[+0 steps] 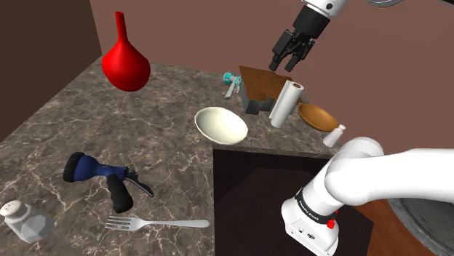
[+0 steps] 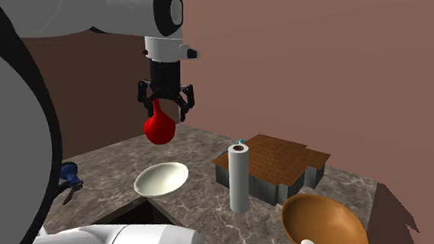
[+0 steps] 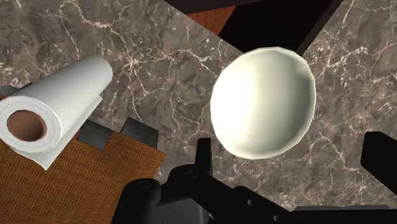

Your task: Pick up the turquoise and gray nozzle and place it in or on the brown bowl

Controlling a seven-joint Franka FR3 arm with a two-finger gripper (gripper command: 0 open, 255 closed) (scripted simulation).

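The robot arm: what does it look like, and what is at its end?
A glossy white robot arm of thick, rounded segments with dark joints. One lower segment bears small dark lettering and a red spot. At its end sits an all-black two-finger claw.

On the marbled counter (image 1: 87, 124), a red bulb-shaped vase (image 1: 126, 67) stands at the far left of the shoulder view, with a cream bowl (image 1: 220, 124) near the middle and an upright paper towel roll (image 1: 286, 104) right of it, beside a grey model building with a brown roof (image 1: 262, 81). At the near left are a dark blue hose sprayer (image 1: 102, 177), a fork (image 1: 156, 224) and a white shaker (image 1: 25, 221).
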